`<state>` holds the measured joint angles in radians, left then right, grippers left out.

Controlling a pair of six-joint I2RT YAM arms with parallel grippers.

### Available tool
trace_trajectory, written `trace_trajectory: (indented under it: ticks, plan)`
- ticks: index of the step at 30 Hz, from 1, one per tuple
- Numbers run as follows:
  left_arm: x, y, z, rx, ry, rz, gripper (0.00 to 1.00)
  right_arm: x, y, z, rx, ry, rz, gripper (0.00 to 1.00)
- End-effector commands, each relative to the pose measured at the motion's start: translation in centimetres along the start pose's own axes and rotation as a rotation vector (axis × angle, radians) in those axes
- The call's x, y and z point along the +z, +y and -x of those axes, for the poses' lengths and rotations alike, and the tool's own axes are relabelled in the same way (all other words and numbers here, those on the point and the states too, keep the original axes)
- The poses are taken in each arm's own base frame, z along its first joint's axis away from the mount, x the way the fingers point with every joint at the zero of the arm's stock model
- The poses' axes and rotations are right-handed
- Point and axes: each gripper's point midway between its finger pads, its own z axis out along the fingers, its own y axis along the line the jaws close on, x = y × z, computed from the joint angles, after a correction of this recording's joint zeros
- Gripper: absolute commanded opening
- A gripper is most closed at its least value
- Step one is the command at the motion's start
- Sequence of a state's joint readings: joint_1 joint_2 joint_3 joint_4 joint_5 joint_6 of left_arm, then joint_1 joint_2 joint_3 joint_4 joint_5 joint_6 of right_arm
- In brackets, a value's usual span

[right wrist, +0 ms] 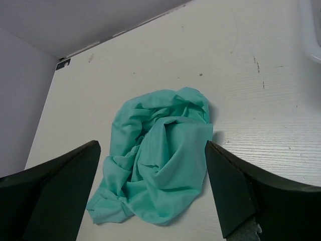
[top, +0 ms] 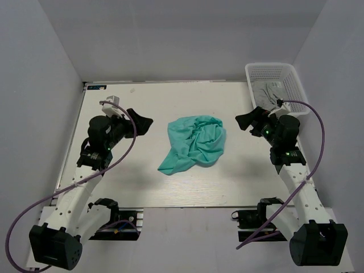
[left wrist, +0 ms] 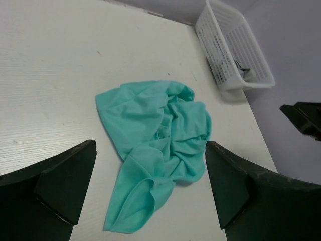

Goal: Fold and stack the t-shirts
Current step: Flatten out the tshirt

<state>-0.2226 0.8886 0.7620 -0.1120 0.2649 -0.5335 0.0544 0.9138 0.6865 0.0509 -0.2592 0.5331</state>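
Note:
One turquoise-green t-shirt (top: 194, 143) lies crumpled in a heap at the middle of the white table (top: 136, 182). A loose flap trails toward the near left. My left gripper (top: 143, 123) hovers to its left, open and pointing at it, with nothing between the fingers. To the right of the heap my right gripper (top: 242, 121) hangs open and empty too. In the left wrist view the t-shirt (left wrist: 155, 135) lies ahead of the left gripper (left wrist: 150, 146). The right wrist view shows the t-shirt (right wrist: 160, 155) beyond the right gripper (right wrist: 152, 145). Neither gripper touches the cloth.
A white mesh basket (top: 277, 73) stands at the table's far right corner, with a grey cloth (top: 268, 92) inside it. The same basket (left wrist: 233, 47) appears in the left wrist view. Grey walls close in the table on three sides.

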Motion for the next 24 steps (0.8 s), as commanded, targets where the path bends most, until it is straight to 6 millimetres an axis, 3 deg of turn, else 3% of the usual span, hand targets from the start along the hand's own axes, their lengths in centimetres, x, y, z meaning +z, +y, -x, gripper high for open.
trace_trajectory:
  ticks: [1,5,6,8,11,15,18,24]
  plan:
    - [0.5,-0.5,-4.2,-0.042,0.129,-0.096,1.00,-0.4,0.0,1.1,0.002,-0.022,-0.040,0.90]
    - [1.2,-0.1,-8.5,-0.081,0.300,-0.137,1.00,0.2,-1.9,-0.6,0.008,0.055,-0.116,0.90]
    - [1.3,0.5,-10.2,-0.095,0.364,-0.113,1.00,0.3,-1.5,-0.5,-0.001,0.069,-0.099,0.90]
    - [1.3,0.9,-11.2,-0.079,0.396,-0.089,0.98,0.9,-2.0,-2.2,0.001,0.142,-0.096,0.90]
    - [0.9,1.4,-14.6,-0.092,0.472,-0.073,0.98,1.4,-2.7,-3.4,-0.040,0.203,-0.139,0.90]
    - [0.0,1.7,-19.5,-0.080,0.619,-0.048,1.00,1.3,-1.6,-4.6,-0.147,0.262,-0.122,0.90]
    - [-1.2,0.7,-21.5,-0.054,0.691,-0.074,1.00,1.6,-0.8,-5.9,-0.202,0.327,-0.124,0.90]
    - [-2.0,2.0,-24.3,0.019,0.756,0.055,1.00,3.4,0.7,-9.1,-0.265,0.436,-0.138,0.90]
